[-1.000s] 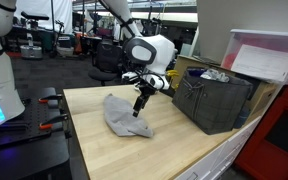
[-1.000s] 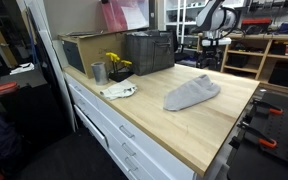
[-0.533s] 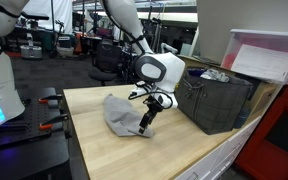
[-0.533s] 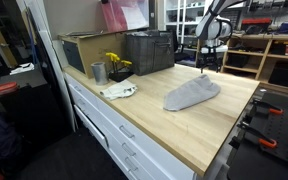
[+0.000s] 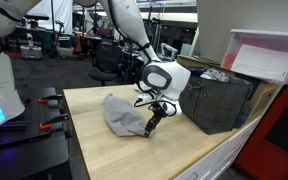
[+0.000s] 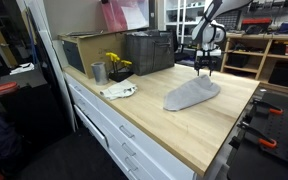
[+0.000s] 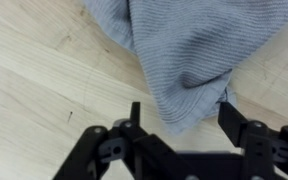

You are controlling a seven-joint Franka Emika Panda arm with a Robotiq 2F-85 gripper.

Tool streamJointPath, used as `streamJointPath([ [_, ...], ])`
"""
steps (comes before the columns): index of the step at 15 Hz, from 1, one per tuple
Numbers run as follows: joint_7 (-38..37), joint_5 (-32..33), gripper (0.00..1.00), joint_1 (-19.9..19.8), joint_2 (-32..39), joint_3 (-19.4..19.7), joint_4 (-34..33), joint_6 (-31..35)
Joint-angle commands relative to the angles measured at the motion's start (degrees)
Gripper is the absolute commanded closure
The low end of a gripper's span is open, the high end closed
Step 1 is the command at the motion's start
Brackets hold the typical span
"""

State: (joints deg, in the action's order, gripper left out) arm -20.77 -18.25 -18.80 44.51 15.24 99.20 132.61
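A crumpled grey knitted cloth (image 5: 119, 112) lies on the wooden table top (image 5: 94, 150); it also shows in the other exterior view as the cloth (image 6: 191, 93). My gripper (image 5: 152, 124) is low at the cloth's end nearest the dark bag, fingers pointing down. In the wrist view the cloth (image 7: 184, 50) fills the top, and its rounded corner reaches down between my two black fingers. The gripper (image 7: 182, 110) stands open, one finger on each side of that corner, with bare wood showing beside the fabric. Nothing is gripped.
A dark fabric bag (image 5: 216, 100) stands close beside the gripper, with a white bin (image 5: 264, 55) behind it. Along the wall are a cardboard box (image 6: 84, 50), a metal cup beside yellow-handled tools (image 6: 99, 71) and a white rag (image 6: 119, 90).
The arm has swung toward the bag and come down from above the cloth's middle to its corner. The cloth has not moved.
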Motion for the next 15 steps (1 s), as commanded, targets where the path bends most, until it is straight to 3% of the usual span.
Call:
streamJointPath([
  [1, -1.61, -0.43, 0.52, -0.92, 1.67, -0.45, -3.36, -1.92],
  [7, -1.73, -0.96, 0.96, -1.22, 1.04, -0.73, -3.21, -3.4],
  [9, -2.21, -1.67, 1.0, -1.26, 0.25, -0.79, -2.86, -5.07],
  [15, -12.01, -1.07, 0.99, 1.5, -7.1, 2.74, 1.31, -4.19],
])
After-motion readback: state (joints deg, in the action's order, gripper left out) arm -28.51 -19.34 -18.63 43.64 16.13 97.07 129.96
